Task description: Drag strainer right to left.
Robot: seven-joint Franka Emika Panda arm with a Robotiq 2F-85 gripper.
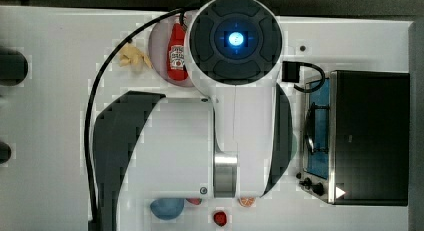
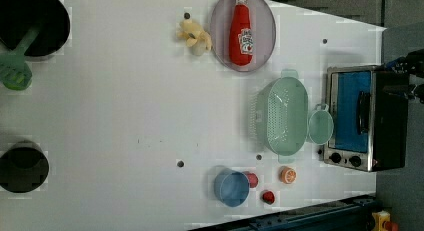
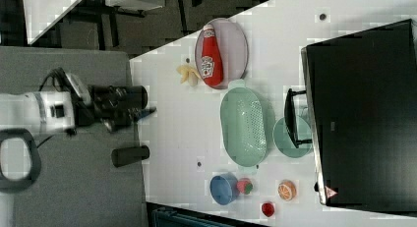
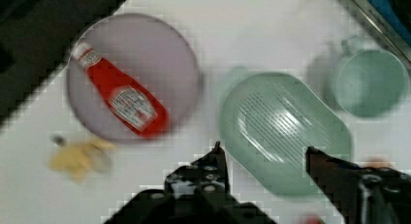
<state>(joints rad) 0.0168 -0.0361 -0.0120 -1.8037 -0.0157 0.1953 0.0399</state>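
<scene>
The strainer (image 2: 282, 116) is a pale mint-green oval colander with small holes. It sits on the white table just left of the toaster oven in the left view, and shows again in the right view (image 3: 243, 126). In the wrist view my gripper (image 4: 264, 152) hangs open above the strainer (image 4: 276, 117), one dark finger (image 4: 217, 158) off its rim and the other finger (image 4: 317, 161) over its edge. Nothing is held. In the top view my arm (image 1: 235, 91) covers the table's middle.
A small mint cup (image 2: 320, 126) stands between strainer and toaster oven (image 2: 360, 118). A plate with a ketchup bottle (image 2: 241, 33) and a yellow toy (image 2: 195, 36) lie nearby. A blue bowl (image 2: 231, 187), small red pieces and an orange slice (image 2: 287, 175) lie beside the strainer. Black pots (image 2: 30, 21) stand far off.
</scene>
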